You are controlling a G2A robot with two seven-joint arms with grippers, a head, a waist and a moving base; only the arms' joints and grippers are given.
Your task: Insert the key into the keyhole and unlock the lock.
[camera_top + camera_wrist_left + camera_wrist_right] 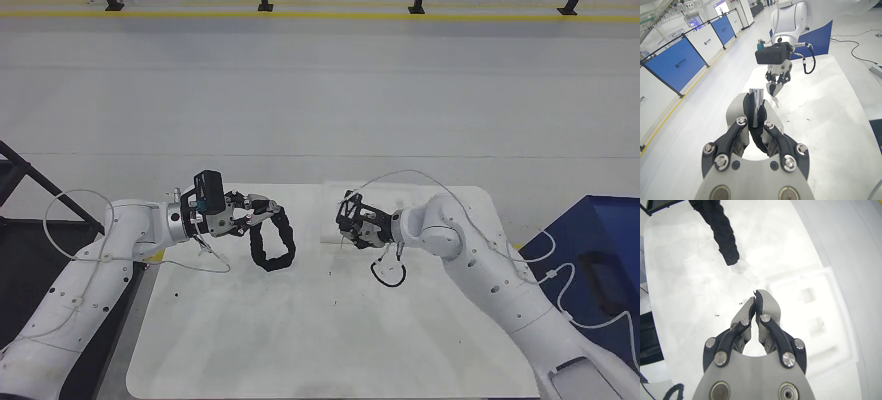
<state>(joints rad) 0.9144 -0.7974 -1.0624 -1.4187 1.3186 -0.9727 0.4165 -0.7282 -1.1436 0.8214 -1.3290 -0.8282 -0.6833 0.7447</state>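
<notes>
Lock (757, 94) and key (775, 100) held apart over white table (300, 330)
Left gripper (755, 100) pinches the lock's chrome cylinder, its black-sleeved loop (272, 245) hanging down; right gripper (755, 295), jaws pressed together, pinches the small silver key nearby.

We see the white tabletop (300, 340) free nearside; a black fabric-sleeved loop (289, 238) and a white foam tray (831, 308) crowd the far half.

Lock (757, 98): lower cylinder buried between left claw (755, 105) pads; keyhole cannot be made out.
Key (775, 101): head hidden inside right claw (773, 93) tips.
Black cable (726, 243): cut off by picture edge, right wrist view.
</notes>
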